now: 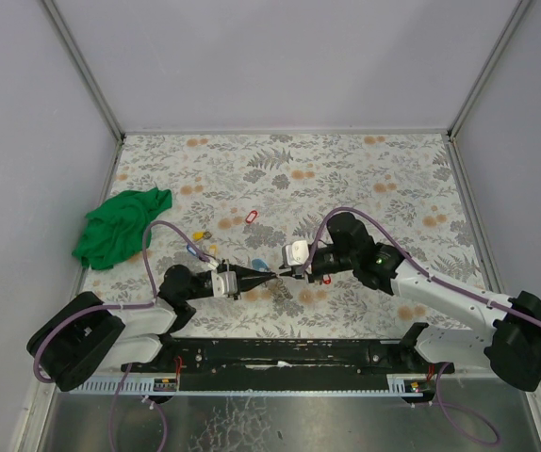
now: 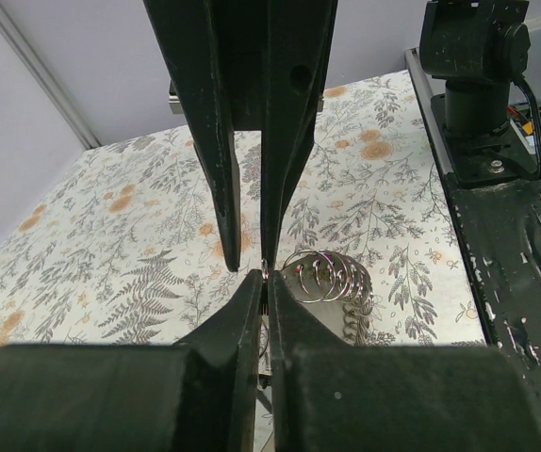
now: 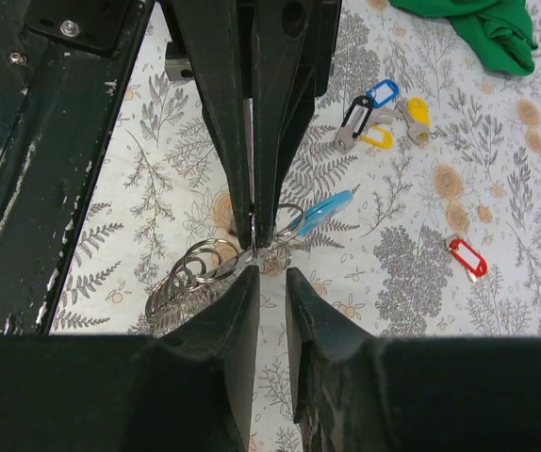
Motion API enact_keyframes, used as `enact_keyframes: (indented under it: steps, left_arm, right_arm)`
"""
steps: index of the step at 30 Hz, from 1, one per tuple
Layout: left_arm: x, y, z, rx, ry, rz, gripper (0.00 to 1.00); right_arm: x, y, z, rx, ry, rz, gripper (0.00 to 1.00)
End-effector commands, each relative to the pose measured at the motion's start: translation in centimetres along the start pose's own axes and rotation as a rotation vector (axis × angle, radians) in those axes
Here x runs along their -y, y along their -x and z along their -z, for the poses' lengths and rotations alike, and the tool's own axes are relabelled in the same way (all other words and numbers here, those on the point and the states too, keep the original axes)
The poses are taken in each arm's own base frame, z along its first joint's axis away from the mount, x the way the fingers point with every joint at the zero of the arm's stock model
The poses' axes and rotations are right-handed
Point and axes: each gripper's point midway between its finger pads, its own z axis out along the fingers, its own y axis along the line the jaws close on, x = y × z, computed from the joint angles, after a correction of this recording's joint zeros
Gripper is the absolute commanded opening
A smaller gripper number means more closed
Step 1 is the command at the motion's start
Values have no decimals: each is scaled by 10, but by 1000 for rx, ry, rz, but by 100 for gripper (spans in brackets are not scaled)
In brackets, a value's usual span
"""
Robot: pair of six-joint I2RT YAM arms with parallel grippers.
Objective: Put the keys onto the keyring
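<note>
Well above the table, left gripper pinching the keyring, right gripper tip to tip with it, slightly spread

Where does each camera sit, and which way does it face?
Top: above and behind the bases, facing down on table; both arms show.
Left wrist: faces right over left gripper to right gripper, rings.
Right wrist: faces left over own fingers to keys, cloth.
Shared: both wrists see rings, tips meeting.
</note>
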Motion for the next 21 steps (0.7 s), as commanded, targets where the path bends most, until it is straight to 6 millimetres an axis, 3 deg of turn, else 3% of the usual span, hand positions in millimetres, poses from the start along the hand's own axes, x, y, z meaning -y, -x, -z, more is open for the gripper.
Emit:
enact_keyframes:
  steps: [1,21]
  left_arm:
    - [-8,19,-6,56,-1,-74,0]
    - [-10,21,-9,72,1,-46,0]
  right_arm:
    - [10,28,2,74,15,62,25]
    - [4,32,-5,110,69,56,25]
